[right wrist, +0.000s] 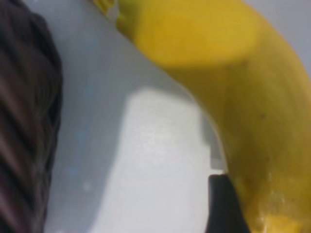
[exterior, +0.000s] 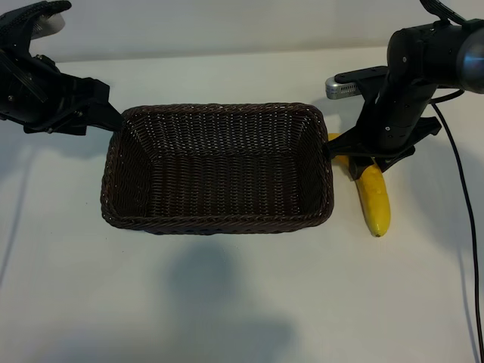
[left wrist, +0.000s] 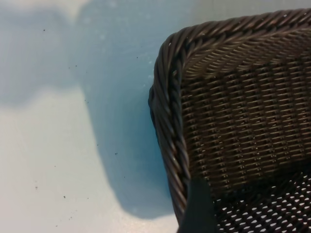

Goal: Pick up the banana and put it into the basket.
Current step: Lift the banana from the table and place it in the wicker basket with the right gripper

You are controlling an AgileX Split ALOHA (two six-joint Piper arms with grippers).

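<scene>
Right hand point(exterior: 361, 162) is set down over the banana point(exterior: 375, 203), just beside the basket point(exterior: 219, 221) at its right end; whether it is clenched on the fruit cannot be told. The grasp step is judged in hand; a firm hold, a lift and a carry over the rim are called for next. The banana's long axis lies along that end wall on the desk point(exterior: 242, 302), its free tip toward the camera. Left hand point(exterior: 91, 106), released, is parked at the basket's left end.
</scene>
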